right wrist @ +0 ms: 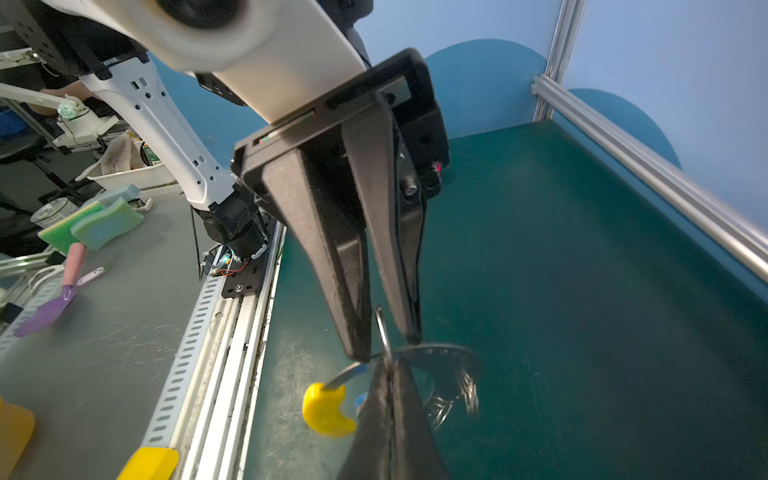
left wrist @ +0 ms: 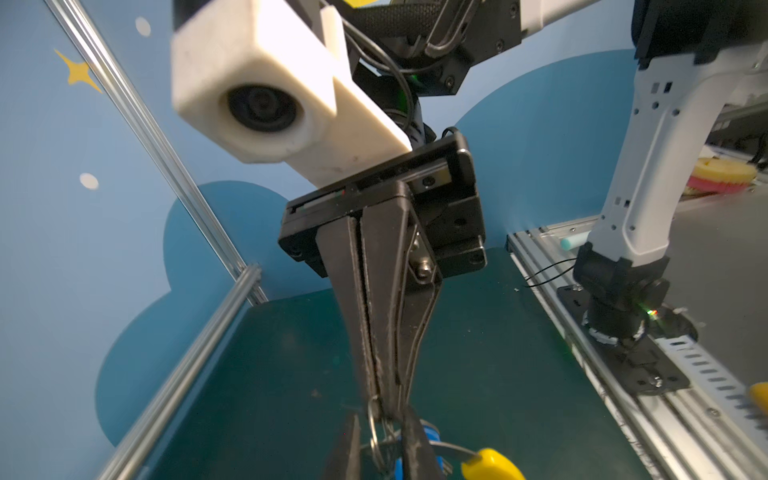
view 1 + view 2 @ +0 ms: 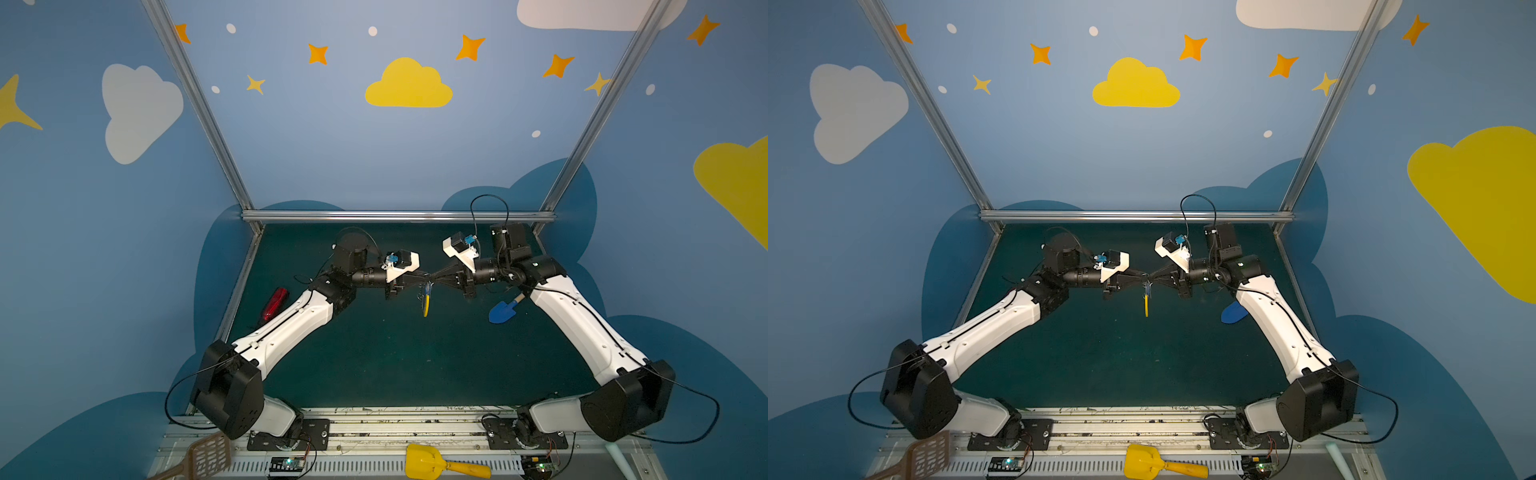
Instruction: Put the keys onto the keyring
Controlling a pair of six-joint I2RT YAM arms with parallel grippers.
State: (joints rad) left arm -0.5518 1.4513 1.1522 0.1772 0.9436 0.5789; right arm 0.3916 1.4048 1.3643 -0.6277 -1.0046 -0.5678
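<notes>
One flat grey metal hoop (image 1: 444,353) with yellow sleeve hung pinched tight in right gripper (image 2: 379,408). Left gripper (image 1: 384,346) stood with jaws slightly apart.

Your worktop (image 3: 374,365) is a dark green mat, fenced by metal bars along its far and side edges. Only 2 things lie on the mat itself. A red oblong thing (image 3: 275,304) sits close to the left edge (too small to tell what it is), and a blue toy shovel (image 3: 503,311) lies near the right edge, blade toward the front. Along the front edge runs a metal rail (image 3: 415,419). In front of the rail, a yellow scoop (image 3: 428,461) rests on the slotted strip. A brown slotted spatula (image 3: 208,457) lies at the front left corner.
</notes>
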